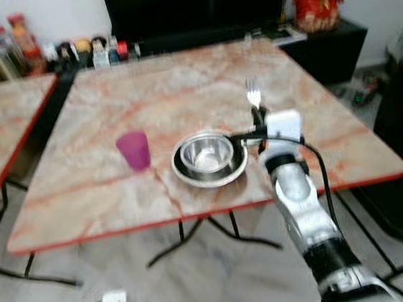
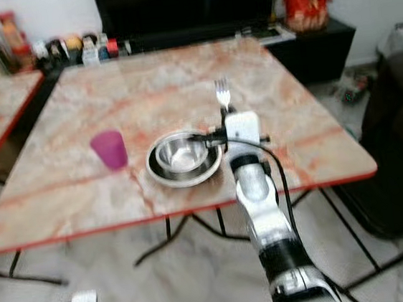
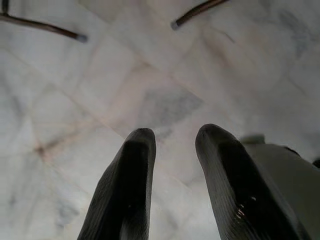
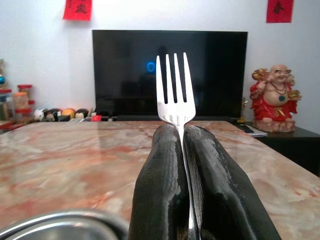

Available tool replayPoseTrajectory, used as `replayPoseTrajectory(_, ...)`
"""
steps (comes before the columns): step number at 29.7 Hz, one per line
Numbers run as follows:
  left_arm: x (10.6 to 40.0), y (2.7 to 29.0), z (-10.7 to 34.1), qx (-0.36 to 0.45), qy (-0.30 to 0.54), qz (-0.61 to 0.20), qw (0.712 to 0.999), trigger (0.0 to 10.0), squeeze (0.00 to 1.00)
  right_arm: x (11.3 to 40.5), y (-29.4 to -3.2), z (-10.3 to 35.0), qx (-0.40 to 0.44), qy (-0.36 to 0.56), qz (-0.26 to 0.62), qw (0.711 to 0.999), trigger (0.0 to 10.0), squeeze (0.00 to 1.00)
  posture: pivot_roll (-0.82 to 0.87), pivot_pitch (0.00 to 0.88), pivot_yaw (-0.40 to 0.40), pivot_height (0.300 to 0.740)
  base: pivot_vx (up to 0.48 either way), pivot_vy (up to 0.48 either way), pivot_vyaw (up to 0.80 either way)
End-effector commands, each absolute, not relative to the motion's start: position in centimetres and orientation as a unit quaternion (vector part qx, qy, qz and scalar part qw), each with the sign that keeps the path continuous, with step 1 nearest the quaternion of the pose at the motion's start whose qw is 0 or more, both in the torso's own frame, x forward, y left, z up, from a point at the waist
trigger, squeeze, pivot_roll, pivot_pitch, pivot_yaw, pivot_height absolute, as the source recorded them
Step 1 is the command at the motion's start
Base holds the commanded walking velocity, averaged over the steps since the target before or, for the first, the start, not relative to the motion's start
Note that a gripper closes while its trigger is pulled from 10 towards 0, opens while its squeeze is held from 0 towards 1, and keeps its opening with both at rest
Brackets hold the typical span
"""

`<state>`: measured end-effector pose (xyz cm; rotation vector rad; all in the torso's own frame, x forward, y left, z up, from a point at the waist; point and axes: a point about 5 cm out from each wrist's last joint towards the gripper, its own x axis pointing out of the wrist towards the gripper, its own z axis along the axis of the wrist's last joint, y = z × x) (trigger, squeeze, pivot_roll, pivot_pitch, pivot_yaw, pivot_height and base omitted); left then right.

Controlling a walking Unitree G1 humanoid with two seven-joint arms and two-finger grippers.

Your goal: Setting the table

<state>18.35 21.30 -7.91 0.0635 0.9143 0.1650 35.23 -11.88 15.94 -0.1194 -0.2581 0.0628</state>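
The right gripper [image 4: 182, 150] is closed on a fork [image 4: 174, 90], tines up, just beside the steel bowl [image 1: 208, 155] near the table's [image 1: 145, 92] front edge. The left gripper [image 3: 172, 150] hangs over the floor with fingers apart.

The robot's silver right arm reaches forward over the near edge of the bench, its right pincer [image 4: 182, 145] pressed tight on a fork [image 4: 174, 87] held upright, tines up. The left pincer [image 3: 172, 150] hangs low at the robot's left side, pointing at the floor, its black fingers [image 3: 130, 185] slightly parted.
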Motion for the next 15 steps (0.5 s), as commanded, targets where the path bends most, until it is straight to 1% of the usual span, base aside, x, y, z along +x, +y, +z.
replayPoseTrajectory(1, 18.44, 20.72, -7.99, 0.031, 0.443, 0.07, 0.893, 10.0, 0.0, 35.34, -12.54, 16.23, -0.062, -0.132, 0.022, 0.989, 10.0, 0.0, -0.08, 0.0, 0.049, 0.693, 0.382, 0.0, 0.0)
replayPoseTrajectory(8, 18.38, 20.51, -8.06, 0.034, 0.446, 0.064, 0.892, 10.0, 0.0, 35.32, -12.51, 16.08, -0.065, -0.13, 0.026, 0.989, 10.0, 0.0, -0.08, 0.0, 0.045, 0.693, 0.334, 0.0, 0.0)
replayPoseTrajectory(15, 18.36, 20.06, -8.12, 0.025, 0.442, 0.057, 0.895, 10.0, 0.0, 35.3, -12.34, 16.04, -0.068, -0.128, 0.031, 0.989, 10.0, 0.0, -0.09, 0.0, 0.048, 0.693, 0.0, 0.0, 0.0)
